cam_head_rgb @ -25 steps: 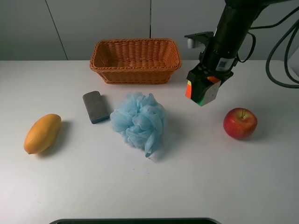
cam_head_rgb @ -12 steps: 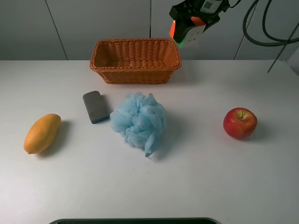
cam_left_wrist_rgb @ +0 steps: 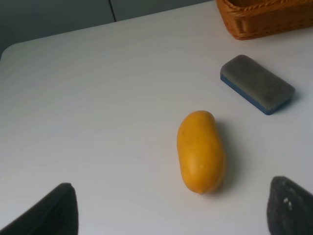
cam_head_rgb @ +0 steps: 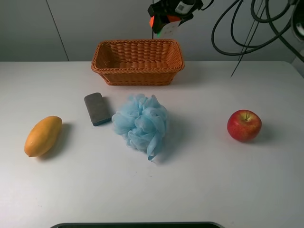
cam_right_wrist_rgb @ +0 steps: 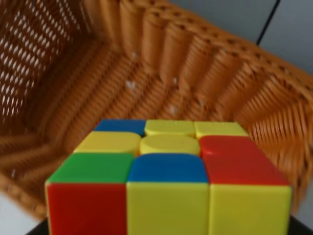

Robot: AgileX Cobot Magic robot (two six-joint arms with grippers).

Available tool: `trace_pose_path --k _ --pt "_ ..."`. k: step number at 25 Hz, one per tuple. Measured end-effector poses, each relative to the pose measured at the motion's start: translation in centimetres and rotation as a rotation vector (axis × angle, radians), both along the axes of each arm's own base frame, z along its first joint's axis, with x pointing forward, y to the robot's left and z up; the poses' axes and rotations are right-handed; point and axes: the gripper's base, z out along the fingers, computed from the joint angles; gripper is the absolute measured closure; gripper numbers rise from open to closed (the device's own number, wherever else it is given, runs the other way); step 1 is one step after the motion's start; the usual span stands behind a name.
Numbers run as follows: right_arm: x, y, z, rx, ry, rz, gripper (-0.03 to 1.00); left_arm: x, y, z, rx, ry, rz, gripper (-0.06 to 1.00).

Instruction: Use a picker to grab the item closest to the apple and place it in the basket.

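Note:
My right gripper (cam_head_rgb: 167, 17) is shut on a multicoloured puzzle cube (cam_head_rgb: 163, 23) and holds it in the air above the back right part of the orange wicker basket (cam_head_rgb: 137, 76). In the right wrist view the cube (cam_right_wrist_rgb: 166, 186) fills the foreground, with the basket's inside (cam_right_wrist_rgb: 73, 83) below it. The red apple (cam_head_rgb: 244, 125) sits on the white table at the right, far from the gripper. My left gripper (cam_left_wrist_rgb: 171, 218) is open and empty above the table's left side; it does not show in the exterior view.
A yellow mango (cam_head_rgb: 43, 136) lies at the left, also in the left wrist view (cam_left_wrist_rgb: 201, 151). A grey and blue sponge (cam_head_rgb: 97, 109) and a light blue bath pouf (cam_head_rgb: 141, 123) lie in front of the basket. Black cables (cam_head_rgb: 247, 28) hang at the upper right.
My right gripper has carried the cube up and to the left, from near the apple to above the basket's right end. The other things have not moved.

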Motion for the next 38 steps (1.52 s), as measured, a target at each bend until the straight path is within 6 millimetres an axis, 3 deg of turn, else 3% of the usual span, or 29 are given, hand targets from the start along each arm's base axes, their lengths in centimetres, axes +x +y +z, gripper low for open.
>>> trace_pose_path --k 7,16,26,27,30,38 --pt "2.0 1.1 -4.2 0.073 -0.044 -0.026 0.52 0.0 0.0 0.0 0.000 0.000 0.000 0.20" --pt "2.5 1.5 -6.5 0.094 -0.035 -0.036 0.52 0.0 0.0 0.0 0.000 0.000 0.000 0.20" --pt "2.4 1.8 -7.0 0.117 -0.017 -0.016 0.52 0.0 0.0 0.0 0.000 0.000 0.000 0.20" --pt "2.4 1.8 -7.0 0.117 -0.017 -0.016 0.50 0.0 0.0 0.0 0.000 0.000 0.000 0.20" --pt "2.4 1.8 -7.0 0.118 -0.017 -0.015 0.30 0.0 0.0 0.0 0.000 0.000 0.000 0.20" --pt "2.1 1.8 -7.1 0.109 0.017 -0.001 0.27 0.0 0.0 0.0 0.000 0.000 0.000 0.20"
